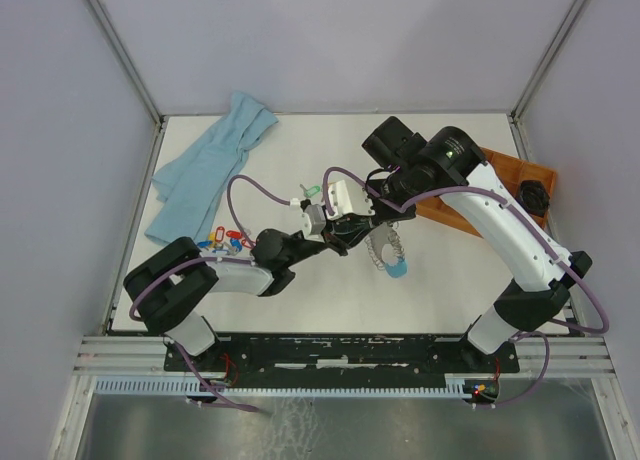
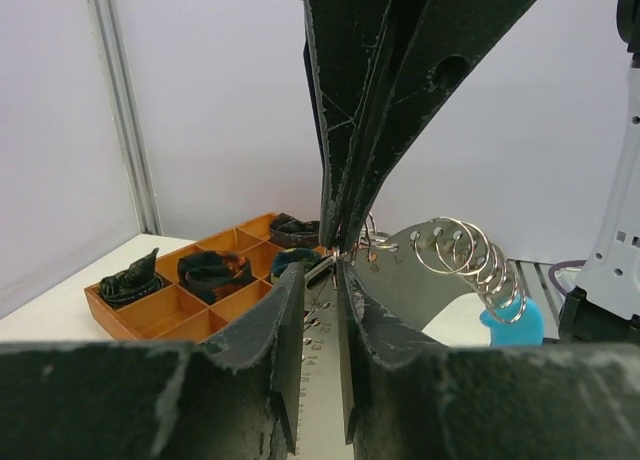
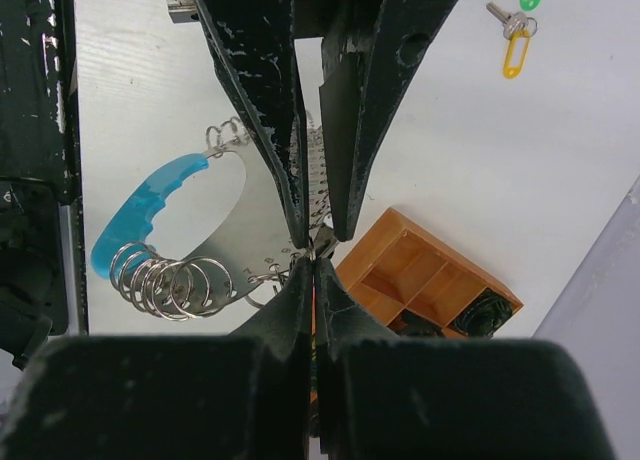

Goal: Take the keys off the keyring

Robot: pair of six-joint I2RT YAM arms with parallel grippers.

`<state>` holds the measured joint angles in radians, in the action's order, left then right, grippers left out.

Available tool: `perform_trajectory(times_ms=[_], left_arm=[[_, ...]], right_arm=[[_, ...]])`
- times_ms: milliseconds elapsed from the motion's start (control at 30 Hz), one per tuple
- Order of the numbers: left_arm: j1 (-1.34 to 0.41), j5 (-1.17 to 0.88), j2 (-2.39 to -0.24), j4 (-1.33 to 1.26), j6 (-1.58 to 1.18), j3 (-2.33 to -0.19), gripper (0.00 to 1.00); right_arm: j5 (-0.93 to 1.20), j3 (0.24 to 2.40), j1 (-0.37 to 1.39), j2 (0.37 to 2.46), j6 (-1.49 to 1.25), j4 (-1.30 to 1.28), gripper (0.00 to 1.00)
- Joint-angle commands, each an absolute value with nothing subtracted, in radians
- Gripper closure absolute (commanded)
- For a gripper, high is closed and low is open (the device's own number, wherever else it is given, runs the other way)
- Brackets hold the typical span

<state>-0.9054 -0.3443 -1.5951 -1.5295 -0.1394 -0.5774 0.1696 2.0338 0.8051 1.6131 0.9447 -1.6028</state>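
Observation:
The keyring (image 1: 388,248) is a flat silver plate (image 3: 250,210) with numbered holes, a light blue grip (image 3: 135,215) and several split rings (image 2: 470,255). It hangs over the table's middle. My right gripper (image 3: 315,265) is shut on its edge, its tips (image 2: 340,242) coming down from above in the left wrist view. My left gripper (image 2: 318,270) faces it tip to tip; its jaws stand a narrow gap apart around a small silver key (image 3: 326,242) at the plate's edge. Both grippers meet in the top view (image 1: 345,228). Loose keys with green and yellow tags (image 3: 515,25) lie on the table.
A wooden compartment tray (image 1: 500,170) with dark items sits at the right, just behind the grippers (image 2: 130,315). A light blue cloth (image 1: 210,165) lies at the back left. Red- and blue-tagged keys (image 1: 228,238) lie beside the left arm.

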Motion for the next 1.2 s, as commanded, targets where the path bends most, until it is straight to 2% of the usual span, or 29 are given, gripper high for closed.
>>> perform_trajectory(times_ms=[0,167,267,300,500,633,767,967,1167], left_arm=[[-0.909,-0.366,-1.607,-1.672,-0.099,-0.619,0.76],[-0.909,-0.384,-1.613,-1.672,-0.107,-0.628,0.82],[-0.909,-0.401,-1.612,-1.658,-0.106,-0.635,0.95],[-0.909,-0.403,-1.612,-1.653,-0.104,-0.635,0.97],[-0.907,-0.399,-1.585,-1.648,-0.088,-0.617,0.97],[-0.906,-0.379,-1.552,-1.648,-0.075,-0.59,0.97],[-0.902,-0.371,-1.522,-1.648,-0.074,-0.567,0.97],[-0.894,-0.376,-1.486,-1.648,-0.081,-0.54,0.97],[-0.886,-0.42,-1.432,-1.647,-0.098,-0.496,0.97]], right_arm=[[0.198,2.069,0.811,1.591,0.955,-1.76,0.99],[0.204,2.07,0.811,1.589,0.956,-1.761,0.99],[0.206,2.068,0.811,1.587,0.956,-1.759,0.99],[0.207,2.067,0.812,1.586,0.956,-1.758,0.99],[0.213,2.058,0.81,1.576,0.948,-1.752,0.98],[0.23,2.04,0.803,1.548,0.936,-1.727,0.81],[0.298,2.044,0.757,1.528,0.939,-1.718,0.69],[0.452,2.062,0.643,1.502,0.969,-1.719,0.58],[0.623,1.895,0.529,1.399,0.98,-1.547,0.52]])
